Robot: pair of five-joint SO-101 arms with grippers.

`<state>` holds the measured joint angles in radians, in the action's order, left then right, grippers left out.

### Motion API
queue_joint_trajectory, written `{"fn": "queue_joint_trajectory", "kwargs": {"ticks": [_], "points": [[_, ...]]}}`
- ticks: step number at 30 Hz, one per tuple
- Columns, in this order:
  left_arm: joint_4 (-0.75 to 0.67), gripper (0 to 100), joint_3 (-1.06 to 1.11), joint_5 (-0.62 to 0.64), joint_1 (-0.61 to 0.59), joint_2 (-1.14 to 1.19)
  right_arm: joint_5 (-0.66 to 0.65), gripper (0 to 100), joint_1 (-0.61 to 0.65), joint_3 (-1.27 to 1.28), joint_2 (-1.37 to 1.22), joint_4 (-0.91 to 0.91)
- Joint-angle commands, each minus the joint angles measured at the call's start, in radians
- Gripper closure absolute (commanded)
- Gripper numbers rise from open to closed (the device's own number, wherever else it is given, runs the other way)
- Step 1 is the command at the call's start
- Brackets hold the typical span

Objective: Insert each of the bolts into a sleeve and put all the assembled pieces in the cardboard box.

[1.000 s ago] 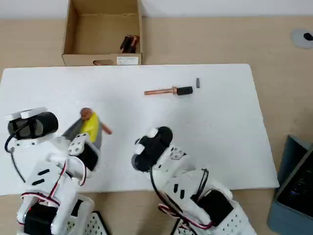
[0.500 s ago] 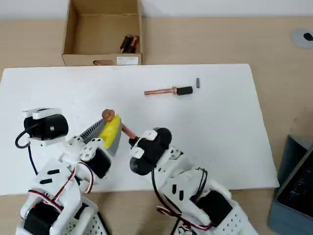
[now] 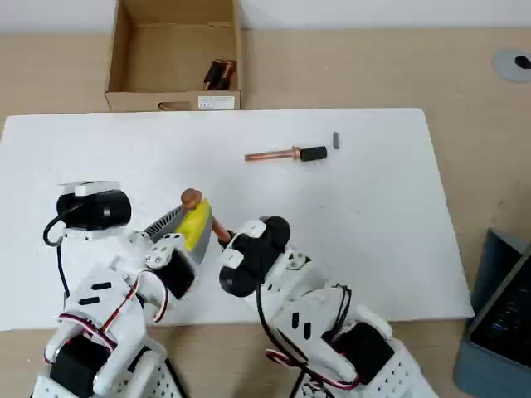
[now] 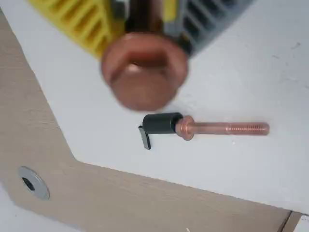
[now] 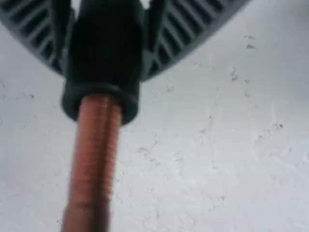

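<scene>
Progress check, mid-assembly. We see the left gripper (image 4: pixel 145 12) clamped on a copper bolt (image 4: pixel 144 72) just below its head, and the right gripper (image 5: pixel 106 17) clamped on a black sleeve (image 5: pixel 101 72). The bolt's threaded end sits in the sleeve mouth, low and left of centre in the high view. We judge this insertion begun, not seated. The cardboard box (image 3: pixel 116 58), upper left, holds at least two assembled pieces (image 3: pixel 219 74). Left to do: a second bolt (image 3: pixel 270 155) lies on the white mat (image 3: pixel 373 232), upper centre, with a loose sleeve (image 3: pixel 313 153) touching its head, not on its shank; then we box both.
</scene>
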<state>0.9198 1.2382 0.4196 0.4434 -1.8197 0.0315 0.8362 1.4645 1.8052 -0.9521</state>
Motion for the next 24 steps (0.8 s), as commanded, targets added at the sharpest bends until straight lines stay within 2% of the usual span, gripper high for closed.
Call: {"fn": "queue_joint_trajectory", "kwargs": {"ticks": [1, 5, 8, 12, 15, 17, 19, 24], "points": [[-0.003, 100, -0.006, -0.002, 0.057, -0.004, 0.003, 98.9, 0.012, -0.07, 0.147, 0.031], [0.084, 100, -0.003, -0.031, 0.152, -0.004, 0.003, 98.9, 0.012, -0.07, 0.147, 0.031], [0.124, 100, -0.003, -0.044, 0.181, -0.004, 0.003, 98.9, 0.012, -0.07, 0.147, 0.031], [0.138, 100, 0.015, -0.058, 0.183, -0.004, 0.003, 98.9, 0.012, -0.07, 0.147, 0.031], [0.135, 100, 0.04, -0.13, 0.167, -0.004, 0.003, 98.9, 0.012, -0.07, 0.147, 0.031], [0.135, 99, 0.035, -0.14, 0.124, -0.004, 0.003, 98.9, 0.01, -0.07, 0.147, 0.031], [0.135, 96, 0.032, -0.143, 0.091, -0.004, 0.003, 98.9, 0.01, -0.068, 0.147, 0.031], [0.137, 81, 0.031, -0.143, 0.049, -0.002, 0.003, 98.9, 0.008, -0.064, 0.147, 0.029]]}}
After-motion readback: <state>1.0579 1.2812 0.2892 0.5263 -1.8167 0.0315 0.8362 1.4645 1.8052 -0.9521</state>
